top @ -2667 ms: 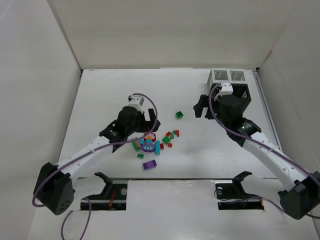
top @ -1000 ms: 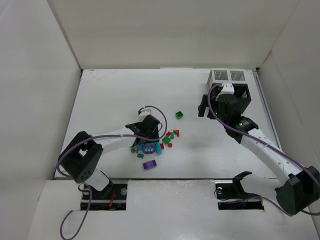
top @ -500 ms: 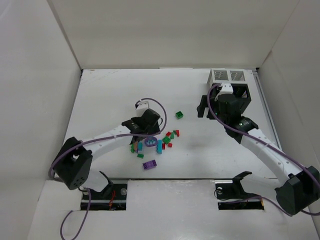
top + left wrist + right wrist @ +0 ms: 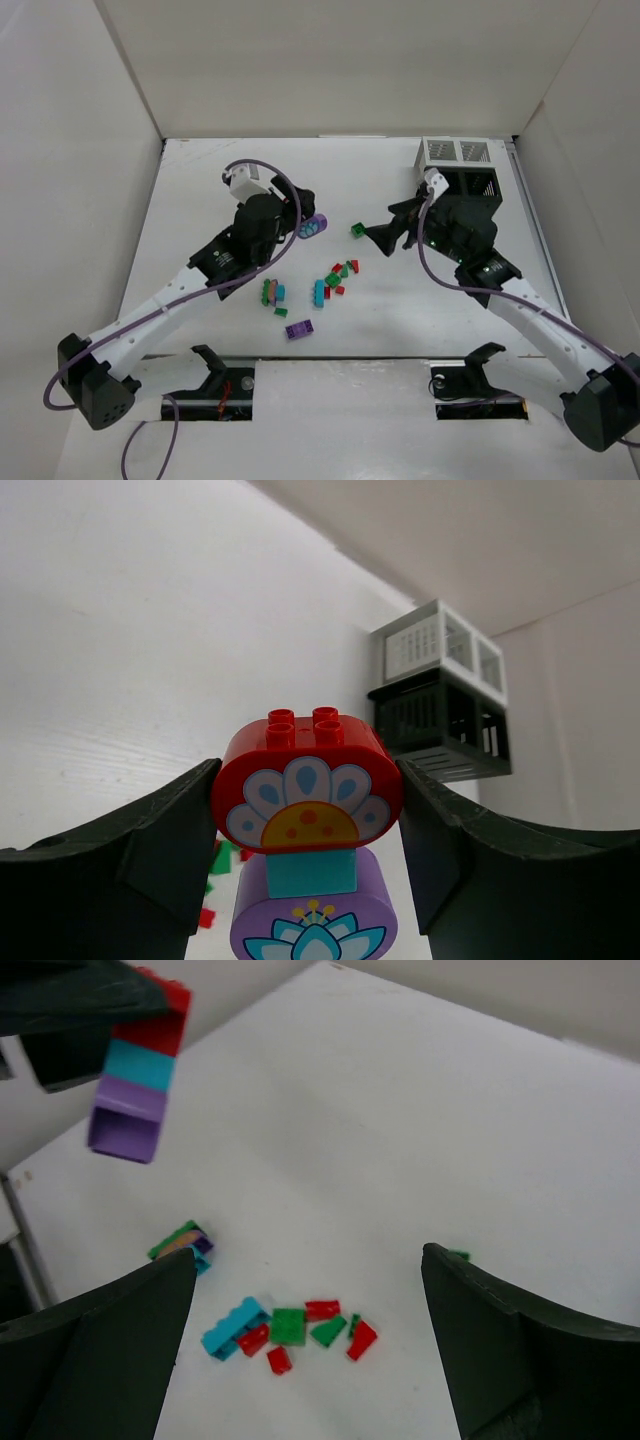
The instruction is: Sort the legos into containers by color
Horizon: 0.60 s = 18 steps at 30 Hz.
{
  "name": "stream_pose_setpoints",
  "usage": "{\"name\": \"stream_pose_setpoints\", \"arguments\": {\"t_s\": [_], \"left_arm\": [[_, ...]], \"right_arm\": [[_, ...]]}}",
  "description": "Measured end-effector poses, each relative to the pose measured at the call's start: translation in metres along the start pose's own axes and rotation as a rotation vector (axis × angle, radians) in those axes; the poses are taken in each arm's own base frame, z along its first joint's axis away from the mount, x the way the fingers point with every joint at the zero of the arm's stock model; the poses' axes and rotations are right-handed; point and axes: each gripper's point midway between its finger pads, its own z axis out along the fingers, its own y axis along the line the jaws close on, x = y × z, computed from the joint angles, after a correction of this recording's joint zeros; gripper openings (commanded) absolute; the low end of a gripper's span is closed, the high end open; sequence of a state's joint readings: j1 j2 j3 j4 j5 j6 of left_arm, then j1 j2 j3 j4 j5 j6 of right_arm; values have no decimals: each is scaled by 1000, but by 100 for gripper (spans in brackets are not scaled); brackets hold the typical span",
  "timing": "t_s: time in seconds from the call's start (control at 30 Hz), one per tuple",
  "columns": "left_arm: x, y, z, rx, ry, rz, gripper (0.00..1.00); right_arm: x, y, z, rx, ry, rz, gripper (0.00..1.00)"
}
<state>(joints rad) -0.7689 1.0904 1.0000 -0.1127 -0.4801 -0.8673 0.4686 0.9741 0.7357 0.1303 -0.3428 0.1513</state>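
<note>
Far right, the containers (image 4: 460, 160) have openings in their sides.

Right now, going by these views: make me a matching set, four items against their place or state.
Items
1. red-teal-purple stack
2. purple brick
3. lone green brick
4. right gripper

Place or state
A. open, holding nothing
B. flat on the table, closest of all the bricks to its near edge
C. clamped in the left gripper, off the table
D. on the table, between the held stack and the right gripper in the top view

Pairs: 1-C, 2-B, 3-D, 4-A
</note>
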Motion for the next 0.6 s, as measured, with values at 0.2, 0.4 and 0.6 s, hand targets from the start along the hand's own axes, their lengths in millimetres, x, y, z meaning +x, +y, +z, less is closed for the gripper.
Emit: {"name": "stream_pose_setpoints", "arguments": {"t_s": [0.2,0.4,0.6], "left_arm": [[-16,-24,-6,83,-47,-104,36],[-17,-34,-7,117,-56,-152,36],[-13,-44,-11,149,-49,-172,32]], "right_arm": [[-8,66,34,-300,-17,-78,99],[-15,98,55,-421,-22,-103,99],[-21,111,60,-435,-52,-104,96]]}}
